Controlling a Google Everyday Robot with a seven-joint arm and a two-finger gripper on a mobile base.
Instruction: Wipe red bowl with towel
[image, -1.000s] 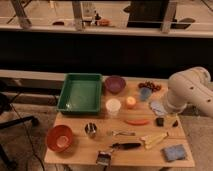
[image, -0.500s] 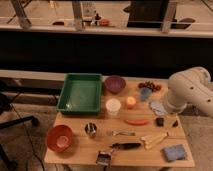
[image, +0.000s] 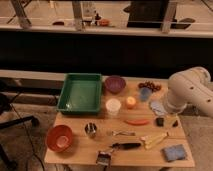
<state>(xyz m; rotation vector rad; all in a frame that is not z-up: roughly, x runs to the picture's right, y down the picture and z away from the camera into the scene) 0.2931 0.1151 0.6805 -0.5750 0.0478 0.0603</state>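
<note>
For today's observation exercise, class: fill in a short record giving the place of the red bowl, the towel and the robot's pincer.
red bowl: front-left corner of the table, upright
towel: blue, folded, front-right corner, lying free
pincer: at the table's right edge, below the white arm, away from the red bowl
between red bowl and towel: metal cup, fork, brush
task state: wiping not yet begun

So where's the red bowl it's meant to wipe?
In the camera view the red bowl sits at the front left corner of the table, just left of the metal cup. The end effector hangs over the right edge.
</note>
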